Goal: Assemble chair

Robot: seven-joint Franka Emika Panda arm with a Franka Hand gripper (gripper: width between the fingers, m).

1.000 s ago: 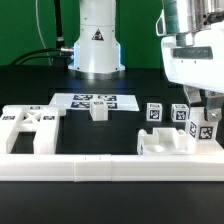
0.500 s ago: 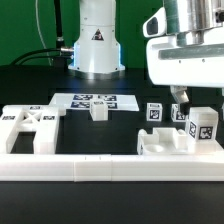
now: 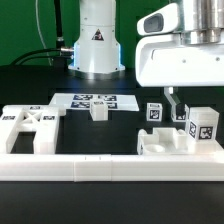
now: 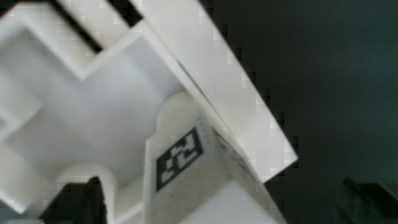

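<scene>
Gripper [image 3: 180, 102] jaws spread, empty, over tagged legs [image 3: 155, 112], right-centre of ext view. Tip: centre on one leg, descend vertical, pinch flat faces, clear neighbours.

Frontal exterior; wrist seemingly near chair [image 4: 210, 110]

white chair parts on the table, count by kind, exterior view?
X-braced panel: 1
small block: 1
tagged square legs: 3
low bracket-shaped piece: 1
Total: 6
</scene>
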